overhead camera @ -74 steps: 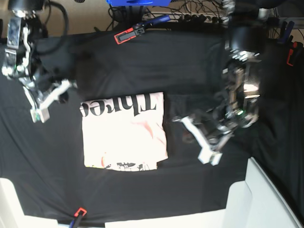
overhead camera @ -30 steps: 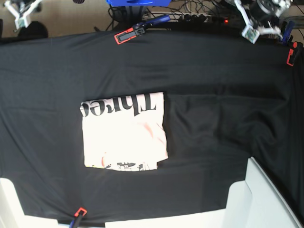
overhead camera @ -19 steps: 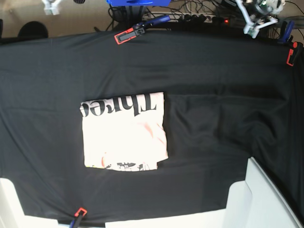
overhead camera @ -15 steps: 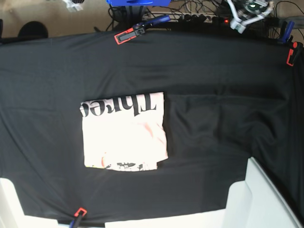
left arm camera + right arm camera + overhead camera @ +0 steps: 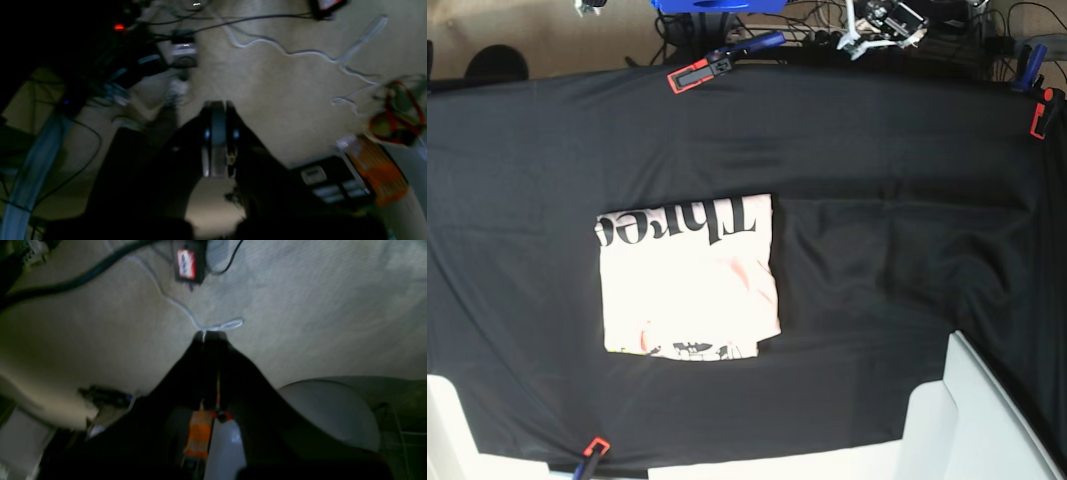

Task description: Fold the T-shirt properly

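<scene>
The T-shirt (image 5: 689, 275) lies folded into a pale pink rectangle left of the table's middle. Black lettering runs along its far edge and black-and-yellow graphics along its near edge. Nothing touches it. My left gripper (image 5: 859, 38) sits beyond the table's far edge at the top of the base view. In its wrist view the left gripper (image 5: 218, 110) is shut and empty above carpet and cables. Only a tip of my right gripper (image 5: 590, 6) shows at the top left edge. The right wrist view has the right gripper (image 5: 210, 338) shut and empty over carpet.
A black table cloth (image 5: 907, 260) covers the table, wrinkled right of the shirt. Clamps hold it at the far edge (image 5: 712, 66), the right edge (image 5: 1038, 118) and the near edge (image 5: 592, 450). White boxes (image 5: 987, 420) stand at the near right corner.
Both arms have left the table and drawn back past its far edge, then slid along that edge toward the middle. The T-shirt has not moved.
</scene>
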`<state>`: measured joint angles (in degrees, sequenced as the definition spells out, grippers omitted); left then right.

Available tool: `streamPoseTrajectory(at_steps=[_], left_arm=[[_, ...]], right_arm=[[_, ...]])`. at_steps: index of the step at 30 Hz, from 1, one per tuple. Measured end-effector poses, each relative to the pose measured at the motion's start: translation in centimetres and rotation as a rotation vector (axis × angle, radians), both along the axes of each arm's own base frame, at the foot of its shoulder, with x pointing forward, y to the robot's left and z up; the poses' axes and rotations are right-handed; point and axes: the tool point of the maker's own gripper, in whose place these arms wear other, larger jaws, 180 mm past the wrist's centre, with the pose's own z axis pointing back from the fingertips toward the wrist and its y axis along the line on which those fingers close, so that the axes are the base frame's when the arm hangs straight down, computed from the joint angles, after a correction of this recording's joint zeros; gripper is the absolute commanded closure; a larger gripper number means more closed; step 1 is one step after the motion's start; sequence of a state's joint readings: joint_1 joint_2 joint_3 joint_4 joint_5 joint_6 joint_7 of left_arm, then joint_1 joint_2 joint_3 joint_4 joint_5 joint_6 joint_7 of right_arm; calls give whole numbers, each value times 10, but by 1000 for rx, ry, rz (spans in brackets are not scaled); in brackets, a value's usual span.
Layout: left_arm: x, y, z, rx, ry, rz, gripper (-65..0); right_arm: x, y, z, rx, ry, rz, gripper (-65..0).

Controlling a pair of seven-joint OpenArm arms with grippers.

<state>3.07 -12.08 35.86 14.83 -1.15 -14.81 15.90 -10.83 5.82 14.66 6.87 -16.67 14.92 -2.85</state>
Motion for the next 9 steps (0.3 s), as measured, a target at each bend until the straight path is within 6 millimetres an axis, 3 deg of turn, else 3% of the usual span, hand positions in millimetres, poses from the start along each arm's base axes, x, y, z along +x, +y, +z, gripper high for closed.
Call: streamPoseTrajectory(at_steps=[4, 9], left_arm=[[8, -9, -1, -26, -25, 8, 0], [11, -4, -1, -20, -34, 7, 0]], right_arm=[[11, -7, -1, -12, -21, 2, -1], [3, -2, 0, -3, -4, -1, -1]])
